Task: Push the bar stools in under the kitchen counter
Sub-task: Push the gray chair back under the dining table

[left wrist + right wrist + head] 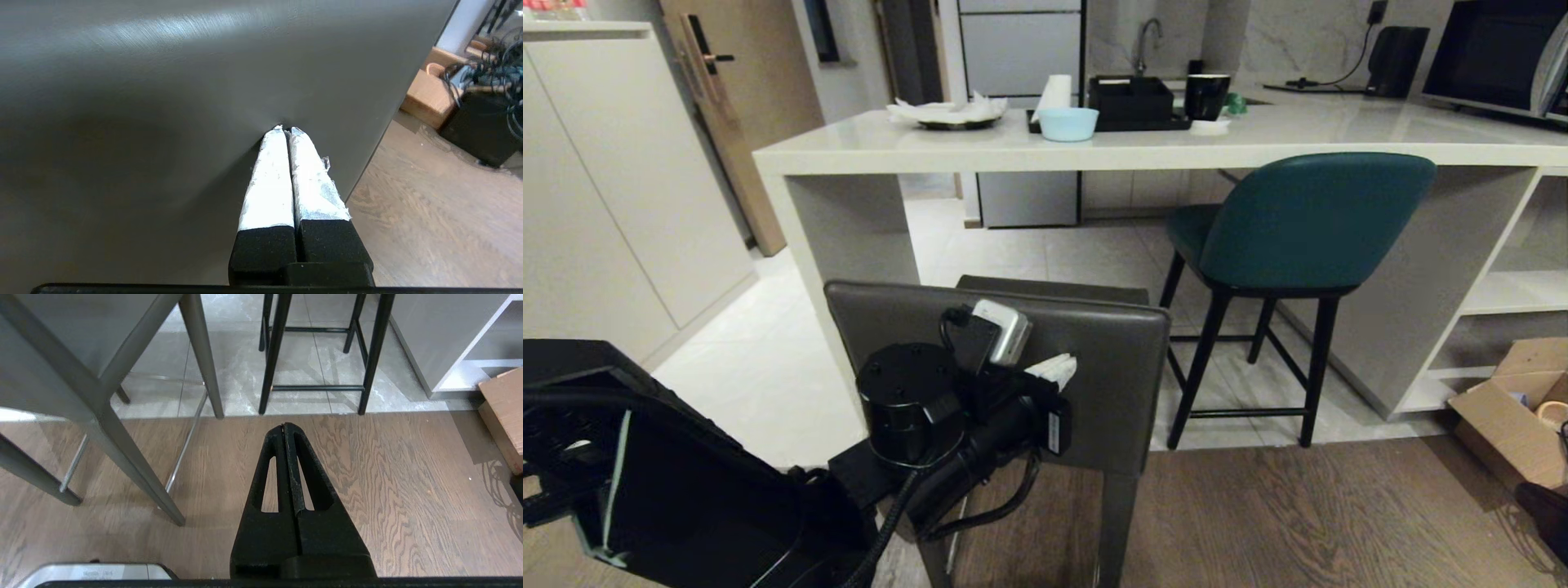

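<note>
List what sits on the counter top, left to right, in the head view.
On the counter: plate of crumpled paper → paper towel roll → light blue bowl → black box on a tray → black mug → microwave at far right.

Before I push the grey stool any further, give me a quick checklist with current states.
1. left gripper shut, tips against the grey stool back: ok.
2. Contact near the middle of the backrest: not ok; it sits toward one side edge in the left wrist view, so the stool might turn.
3. Opening under the kitchen counter ahead of the grey stool: ok, bare tile shows there.
4. Gap to the teal stool: ok, apart and already partly under the counter.
5. right gripper shut, over the wood floor, apart from the stool legs: ok.
6. Grey stool's feet at the tile edge: far ones there, near ones on the wood floor.
</note>
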Controlling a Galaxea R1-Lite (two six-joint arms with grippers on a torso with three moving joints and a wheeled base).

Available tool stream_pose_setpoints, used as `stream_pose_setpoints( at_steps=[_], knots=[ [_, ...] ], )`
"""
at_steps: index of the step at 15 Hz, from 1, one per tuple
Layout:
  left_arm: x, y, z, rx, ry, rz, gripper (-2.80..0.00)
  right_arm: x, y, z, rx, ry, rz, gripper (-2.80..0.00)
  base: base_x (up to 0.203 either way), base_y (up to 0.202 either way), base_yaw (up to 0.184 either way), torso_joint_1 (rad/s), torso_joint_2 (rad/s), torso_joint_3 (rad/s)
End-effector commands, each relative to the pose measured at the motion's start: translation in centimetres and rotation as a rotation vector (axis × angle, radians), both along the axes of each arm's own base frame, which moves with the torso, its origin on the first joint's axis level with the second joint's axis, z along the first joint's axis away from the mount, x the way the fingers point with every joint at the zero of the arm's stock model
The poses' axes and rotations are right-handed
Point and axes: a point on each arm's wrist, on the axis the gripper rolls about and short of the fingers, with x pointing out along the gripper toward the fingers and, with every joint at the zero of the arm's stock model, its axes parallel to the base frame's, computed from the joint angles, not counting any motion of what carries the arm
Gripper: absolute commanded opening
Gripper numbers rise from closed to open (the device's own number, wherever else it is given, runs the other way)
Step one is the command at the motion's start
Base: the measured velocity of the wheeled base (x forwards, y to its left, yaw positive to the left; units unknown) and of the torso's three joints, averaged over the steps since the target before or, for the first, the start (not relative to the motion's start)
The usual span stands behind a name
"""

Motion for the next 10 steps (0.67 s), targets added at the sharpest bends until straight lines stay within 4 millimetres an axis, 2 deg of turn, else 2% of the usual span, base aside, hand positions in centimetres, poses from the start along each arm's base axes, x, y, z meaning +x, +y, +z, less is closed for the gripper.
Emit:
stream_pose_setpoints(
  at_steps=[1, 3, 5, 8, 10],
  knots=[
    [-1.2, 0.8, 2.7, -0.061, -0.058, -0.009, -2.8, 0.2, 0.0, 0.2, 0.001, -0.002, -0.002, -2.8, 0.0, 0.0, 0.0, 0.0, 0.0, 0.0],
    [-3.1, 1.9, 4.9, -0.109, -0.102, -0.011, -2.8, 0.7, 0.1, 0.9, 0.004, -0.013, -0.004, -2.8, 0.0, 0.0, 0.0, 0.0, 0.0, 0.0],
    [-5.3, 3.9, 6.6, -0.143, -0.134, -0.004, -2.8, 1.5, 0.3, 1.9, 0.002, -0.023, -0.022, -2.8, 0.0, 0.0, 0.0, 0.0, 0.0, 0.0],
    [-8.0, 9.5, 9.2, -0.172, -0.174, 0.098, -2.8, 3.8, 0.9, 3.9, 0.001, -0.033, -0.025, -2.8, 0.0, 0.0, 0.0, 0.0, 0.0, 0.0],
    [-9.3, 14.2, 9.7, -0.144, -0.137, 0.23, -2.8, 6.3, 2.1, 4.4, -0.002, -0.024, 0.016, -2.8, 0.0, 0.0, 0.0, 0.0, 0.0, 0.0]
  ],
)
